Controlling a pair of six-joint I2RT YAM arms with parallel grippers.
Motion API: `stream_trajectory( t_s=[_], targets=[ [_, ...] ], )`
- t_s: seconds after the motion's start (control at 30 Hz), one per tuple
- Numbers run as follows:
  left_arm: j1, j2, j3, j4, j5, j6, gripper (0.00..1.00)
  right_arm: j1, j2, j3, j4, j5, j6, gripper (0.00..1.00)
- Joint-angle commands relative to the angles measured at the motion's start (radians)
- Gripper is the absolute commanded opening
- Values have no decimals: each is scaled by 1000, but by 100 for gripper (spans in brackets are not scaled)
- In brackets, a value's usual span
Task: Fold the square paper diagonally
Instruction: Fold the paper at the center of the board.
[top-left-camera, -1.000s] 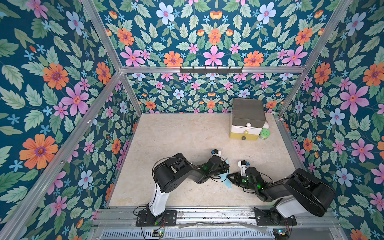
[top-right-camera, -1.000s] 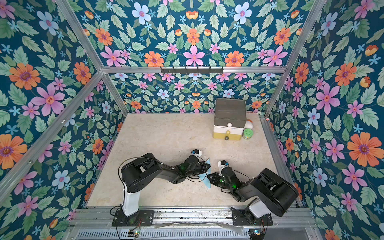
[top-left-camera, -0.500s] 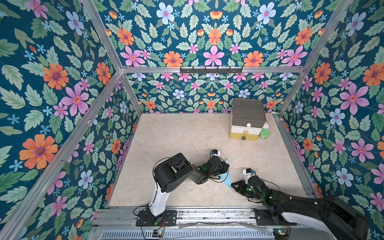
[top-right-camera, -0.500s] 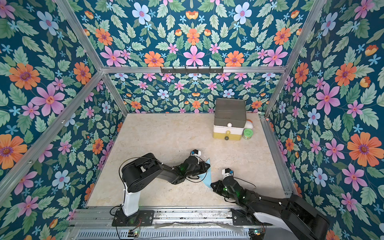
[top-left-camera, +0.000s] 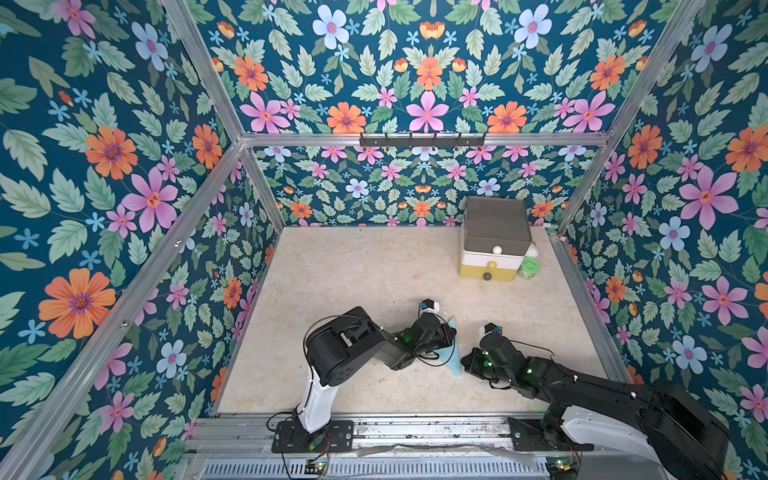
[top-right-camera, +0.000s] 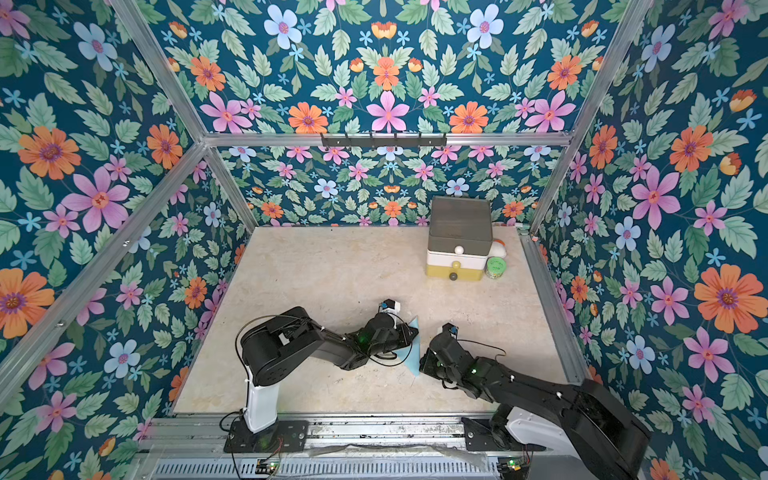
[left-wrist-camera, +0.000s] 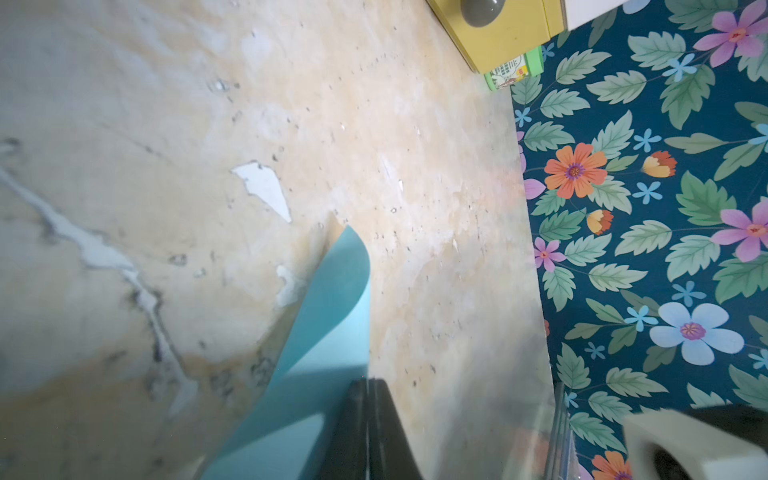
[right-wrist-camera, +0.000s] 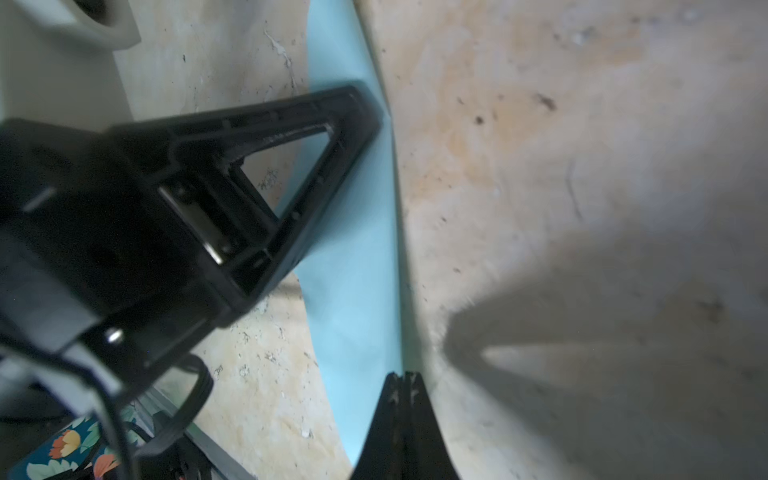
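Where the pale marbled bench (top-left-camera: 353, 282) runs down to its front edge, two black arms lie low and point at each other: the left arm (top-left-camera: 353, 349) reaches in from the front-left, the right arm (top-left-camera: 582, 382) from the front-right corner. A stacked drawer unit (top-left-camera: 496, 232), grey over white over yellow, sits in the back-right corner.

Seen from its own wrist, the left gripper (left-wrist-camera: 369, 380) has its jaws drawn to a thin seam. The square paper (left-wrist-camera: 332, 299) runs edge-first into that seam, so it looks nipped there. The right gripper (right-wrist-camera: 401, 376) has its jaws fully together, tips touching the paper's long edge. I cannot tell whether the sheet is pinched between them or only pressed.

In both top views the paper sits between the two grippers, close to the middle of the front edge. It reads as a narrow sky-blue triangle with one point toward the back. It does not lie flat: part of it curls up off the bench, with shadow beneath.

A small green tub (top-left-camera: 529, 267) stands just beside the drawer unit, on its right.
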Motion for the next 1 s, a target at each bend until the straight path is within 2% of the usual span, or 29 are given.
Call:
stream_trajectory(
  t_s=[0.0,0.4,0.63,0.8,0.97],
  targets=[
    [1,20,-14,-252,-26,41,10,-1,50,23,130,-35,-57,0],
    [2,23,-17,-236,-23,41,10,26,87,-148,220,-56,-3,0],
    [1,23,-18,-236,-27,48,9,113,24,-226,176,-24,78,0],
    [1,21,-17,-238,-31,55,10,167,-78,-233,51,0,129,0],
    [1,3,-18,-239,-24,81,10,136,-262,-146,-162,73,96,0]
  ],
)
